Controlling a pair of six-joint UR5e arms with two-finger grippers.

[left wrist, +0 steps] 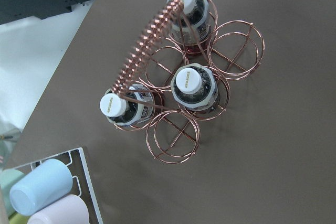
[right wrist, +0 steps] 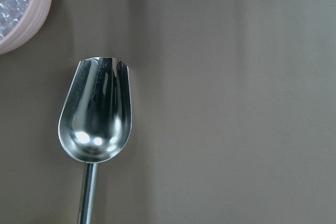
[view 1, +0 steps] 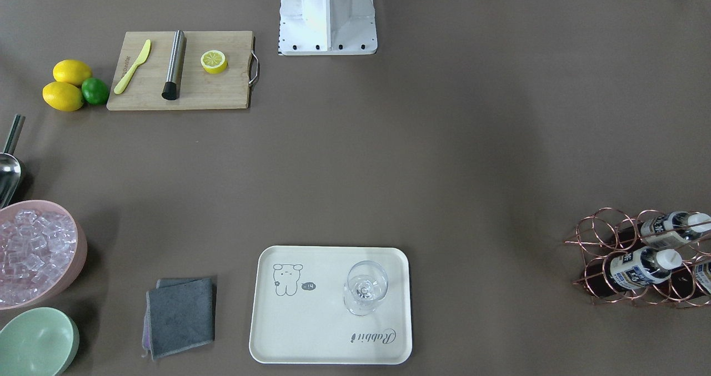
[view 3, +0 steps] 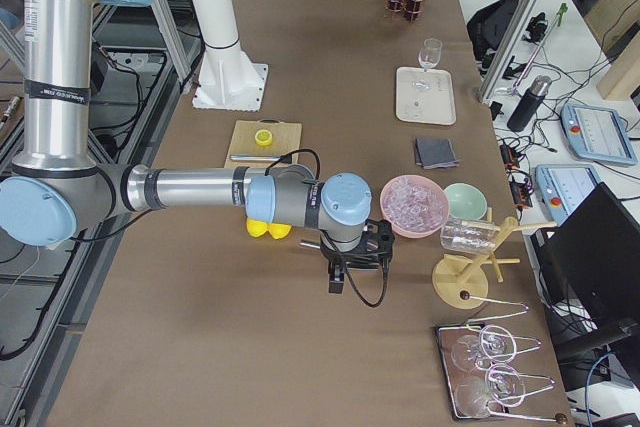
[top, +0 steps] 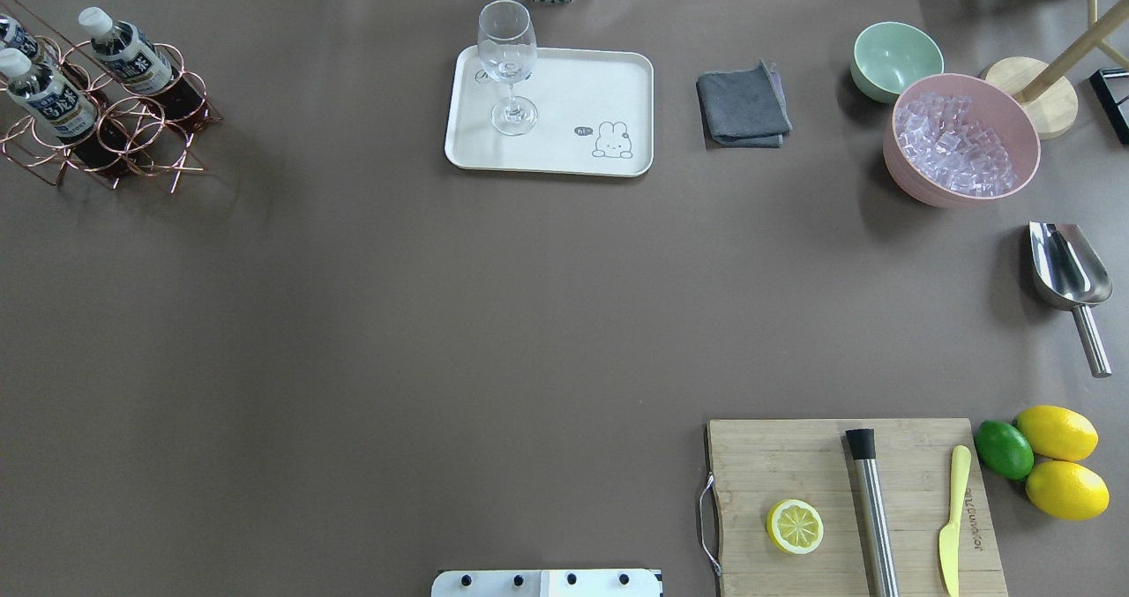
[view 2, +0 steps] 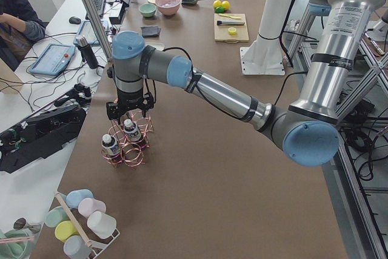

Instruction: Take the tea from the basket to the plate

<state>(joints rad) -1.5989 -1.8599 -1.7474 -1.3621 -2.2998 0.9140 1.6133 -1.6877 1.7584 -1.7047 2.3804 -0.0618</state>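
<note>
Where the tea [left wrist: 188,81] stands: three bottles upright in separate rings of the basket [left wrist: 144,50], at the table's far left in the overhead view, with the coiled handle arching over them.
Handling: probably stiff plastic, full and so moderately heavy. The smooth label is likely slippery, and the bottle is not fragile.
Hold: best taken at the cap or neck, which stands clear of the rings. Lift straight up, minding the handle.
Left gripper [view 2: 130,112]: hangs just above the basket, over the bottles, touching none that I can see. Only a side view shows it, but it stands wide open.
Plate [top: 564,94]: mid-table, well apart from the basket. A glass [top: 507,59] stands at its left end, with bare space beside it.
Right gripper [view 3: 340,277]: far off, over the scoop [right wrist: 97,124]. It is wide open too.
</note>
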